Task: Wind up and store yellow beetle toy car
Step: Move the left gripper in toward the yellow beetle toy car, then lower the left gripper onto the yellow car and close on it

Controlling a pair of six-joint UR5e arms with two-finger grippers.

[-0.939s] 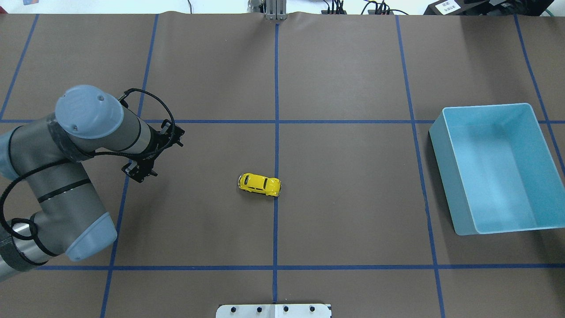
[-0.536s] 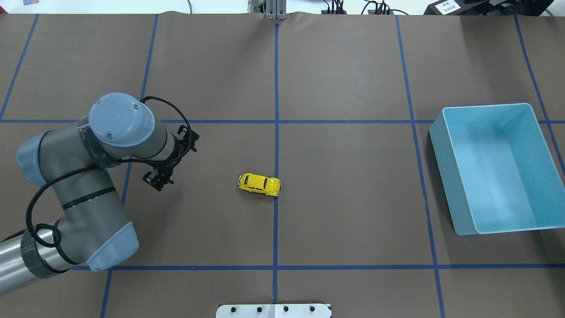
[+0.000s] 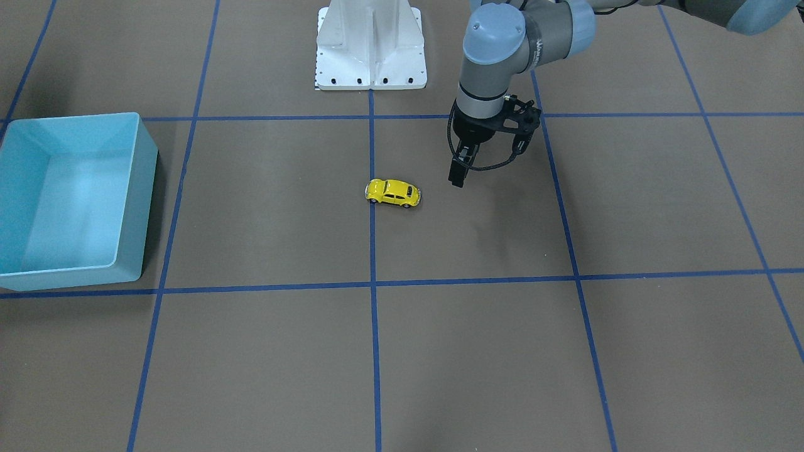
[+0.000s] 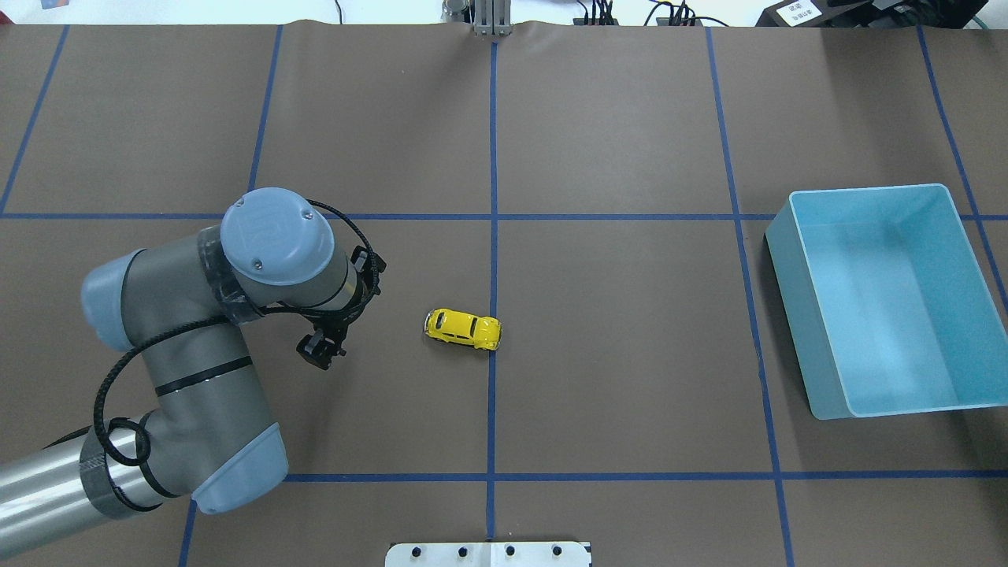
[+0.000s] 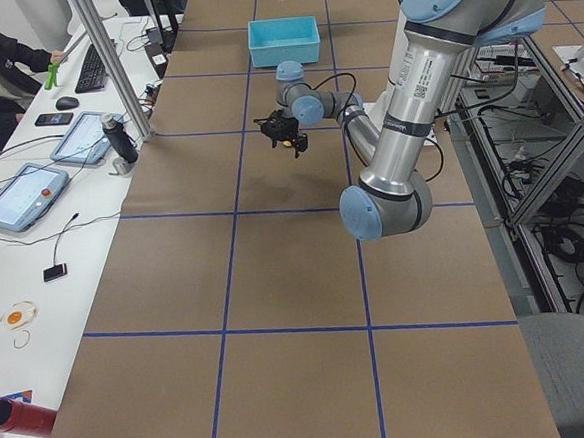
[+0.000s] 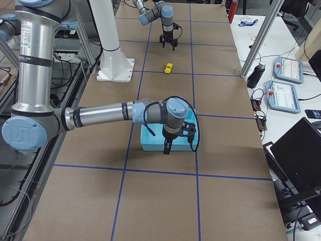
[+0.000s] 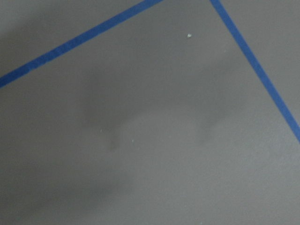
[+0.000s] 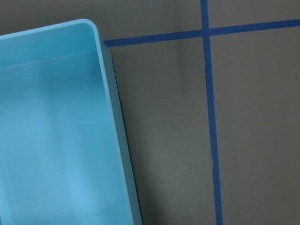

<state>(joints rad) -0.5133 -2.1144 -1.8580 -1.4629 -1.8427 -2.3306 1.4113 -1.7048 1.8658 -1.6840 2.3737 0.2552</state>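
Sitting car: tiny glossy bright-yellow Beetle-shaped toy car (image 4: 463, 328) with dark windows and black wheels, upright on its wheels. Set across the middle blue tape line (image 4: 492, 236), most of the body on the robot's left of it.
Table: flat brown paper-covered table (image 4: 614, 315), ruled into squares by the tape.
Left gripper: black two-finger left gripper (image 4: 319, 352), pointing down above the table near the car, on the robot's left of it and not touching. Fingers parted, holding nothing (two separate finger shadows (image 7: 110, 133) on the paper in the wrist view).
Bin: light-blue rectangular plastic bin (image 4: 866, 190), well apart from the car on the robot's right.
Right gripper: black two-finger right gripper (image 6: 167, 149), hanging over the bin's near edge in the right-side view. The fingers are spread wide open.
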